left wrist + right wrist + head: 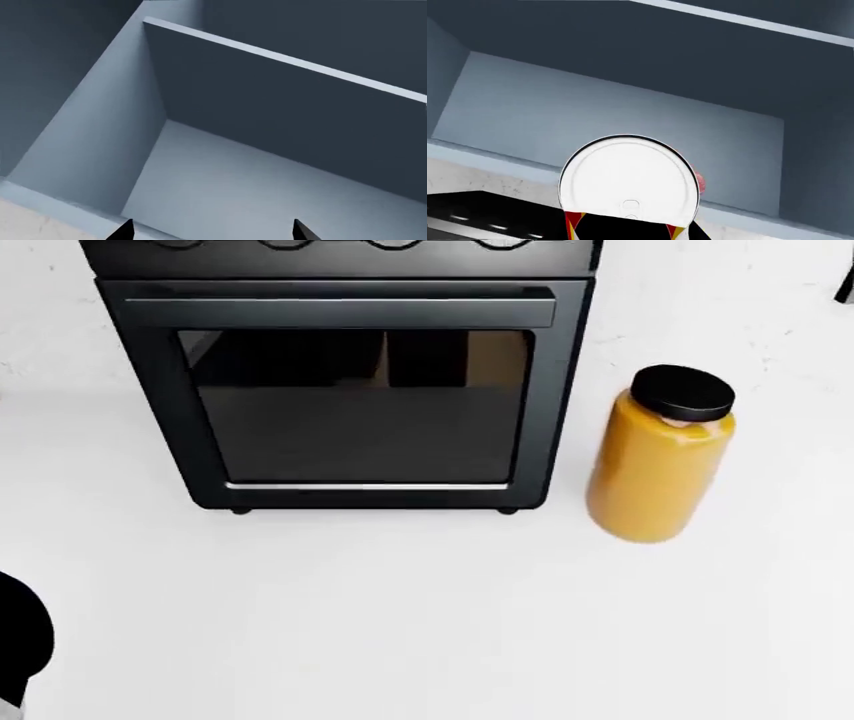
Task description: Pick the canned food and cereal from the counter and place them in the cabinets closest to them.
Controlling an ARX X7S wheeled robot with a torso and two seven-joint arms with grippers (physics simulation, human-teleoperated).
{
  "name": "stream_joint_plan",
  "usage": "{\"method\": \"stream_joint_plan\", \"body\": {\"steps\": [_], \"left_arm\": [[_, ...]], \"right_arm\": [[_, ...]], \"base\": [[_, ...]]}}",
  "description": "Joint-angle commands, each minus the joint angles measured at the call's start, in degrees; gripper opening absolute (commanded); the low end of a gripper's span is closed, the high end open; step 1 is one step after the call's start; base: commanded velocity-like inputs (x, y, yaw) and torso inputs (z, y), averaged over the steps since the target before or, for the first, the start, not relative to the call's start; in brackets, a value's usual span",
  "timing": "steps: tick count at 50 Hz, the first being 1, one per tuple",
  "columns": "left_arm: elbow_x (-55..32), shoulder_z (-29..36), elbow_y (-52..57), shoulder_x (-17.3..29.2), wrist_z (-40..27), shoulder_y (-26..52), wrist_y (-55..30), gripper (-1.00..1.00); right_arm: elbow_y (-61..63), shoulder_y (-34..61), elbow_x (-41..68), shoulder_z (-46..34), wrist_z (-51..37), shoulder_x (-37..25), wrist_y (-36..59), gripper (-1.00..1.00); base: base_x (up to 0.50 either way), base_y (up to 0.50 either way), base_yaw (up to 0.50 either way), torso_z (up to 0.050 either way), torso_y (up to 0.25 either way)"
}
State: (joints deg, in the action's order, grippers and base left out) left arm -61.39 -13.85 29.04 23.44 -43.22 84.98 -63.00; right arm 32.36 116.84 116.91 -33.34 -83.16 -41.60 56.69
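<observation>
Up close in the right wrist view: canned food point(629, 182) held at the right end effector point(630, 235), white round end with a pull tab turned to the camera, red and yellow label showing at the lower rim, dark end effector parts overlapping the tin's lower edge. Behind the tin, an open blue-grey cabinet point(627, 115), pale back wall, darker top panel, a light front lip running under the tin. Below that lip, a strip of speckled white wall and a black glossy edge at one corner.

Seen from the left wrist: two black fingertips point(123, 231) of the left end effector point(212, 232) set wide apart, nothing between them. Ahead, the inside of another blue-grey cabinet point(220, 180), pale back wall, one lit side wall, a dark panel with a light edge crossing the compartment. A patch of beige at one corner outside the cabinet's lip.

From the head view: white surface point(441, 630), a black countertop oven point(354, 390) with a glass door and a long bar handle, standing on small feet toward the back. Just beside the oven on the right, apart from it, an orange jar point(657, 465) with a black cap, upright. A black rounded part point(20, 640) at the lower left edge, identity unclear. Cereal nowhere visible in any view.
</observation>
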Motion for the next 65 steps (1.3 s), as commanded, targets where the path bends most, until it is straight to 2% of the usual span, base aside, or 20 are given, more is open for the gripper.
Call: {"method": "stream_joint_plan", "body": {"steps": [1, 28, 33, 44, 57, 60, 65], "left_arm": [[-0.5, 0.0, 0.0, 0.5, -0.4, 0.9, -0.1, 1.00], [-0.6, 0.7, -0.1, 0.9, -0.5, 0.3, 0.7, 1.00], [-0.4, 1.1, -0.4, 0.8, -0.4, 0.2, 0.9, 1.00], [-1.4, 0.2, 0.3, 1.2, -0.8, -0.9, 1.0, 1.00], [-2.1, -0.1, 0.5, 1.6, -1.1, -0.8, 1.1, 1.00], [-2.0, 0.0, 0.3, 1.8, -1.0, -0.8, 1.2, 1.00], [-2.2, -0.2, 0.2, 1.9, -1.1, -0.9, 1.4, 1.00]], "right_arm": [[-1.9, 1.6, -1.4, -0.5, 1.3, 0.3, 1.3, -1.00], [0.0, 3.9, -0.7, -0.6, 0.7, 0.1, 0.5, -1.00], [-1.5, 6.7, 0.3, -0.8, -1.4, -0.8, 0.5, -1.00], [-11.1, 15.4, 2.1, -2.7, -4.2, 1.0, 0.8, -1.00], [-21.0, 15.2, -0.9, -2.2, 0.3, 4.3, 0.2, -1.00], [-27.0, 15.9, 4.3, -4.8, -3.1, 5.4, 0.5, -1.00], [-35.4, 17.3, 7.0, -7.0, -1.6, 8.0, 3.7, -1.00]], "base": [[0.50, -0.01, 0.00, 0.000, 0.000], [0.50, -0.01, 0.00, 0.000, 0.002], [0.01, 0.00, 0.00, 0.000, 0.000], [0.00, 0.00, 0.00, 0.000, 0.000], [0.00, 0.00, 0.00, 0.000, 0.001], [0.00, 0.00, 0.00, 0.000, 0.000], [0.00, 0.00, 0.00, 0.000, 0.000]]}}
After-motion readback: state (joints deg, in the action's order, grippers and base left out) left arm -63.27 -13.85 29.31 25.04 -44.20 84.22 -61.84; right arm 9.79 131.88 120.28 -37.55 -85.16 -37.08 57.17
